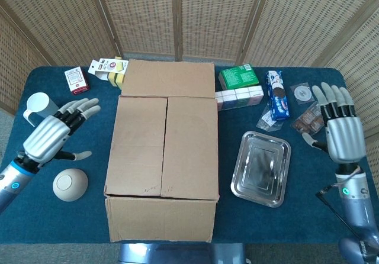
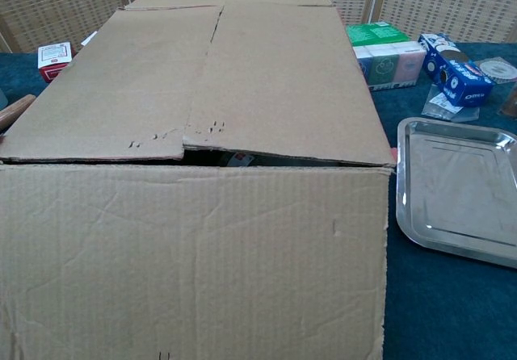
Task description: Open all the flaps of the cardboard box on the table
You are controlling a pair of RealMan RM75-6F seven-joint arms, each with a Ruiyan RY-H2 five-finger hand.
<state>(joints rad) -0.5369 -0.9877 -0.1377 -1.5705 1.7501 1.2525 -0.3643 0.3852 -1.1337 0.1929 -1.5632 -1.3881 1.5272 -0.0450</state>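
Cardboard box [image 1: 163, 163] at the centre of the blue-covered table [image 1: 331, 216], seen from the head and chest views. Its 2 long top flaps [image 2: 202, 77] lie closed and meet along a lengthwise seam, with a narrow dark gap at the near edge in the chest view; the far end flap [image 1: 169, 79] stands folded outward, away from the robot. Left hand [image 1: 53, 137] hovers over the table to the left of the box, fingers spread and extended toward it, holding nothing and apart from the cardboard. Right hand [image 1: 340, 128] is raised near the right table edge, fingers apart and pointing upward, likewise holding nothing. Neither hand appears in the chest view. Beige bowl [image 1: 70, 184], upside down, lies near the left hand; a white mug [image 1: 37, 106] sits just behind that hand. Red-and-white carton [image 1: 76, 79] and a yellow packaged item [image 1: 109, 70] occupy the far left corner. Steel tray [image 1: 261, 168] rests right of the box, with a green box [image 1: 238, 76] on a row of small packs, a blue cookie pack [image 1: 277, 95] and wrapped snacks [image 1: 311, 119] beyond it.
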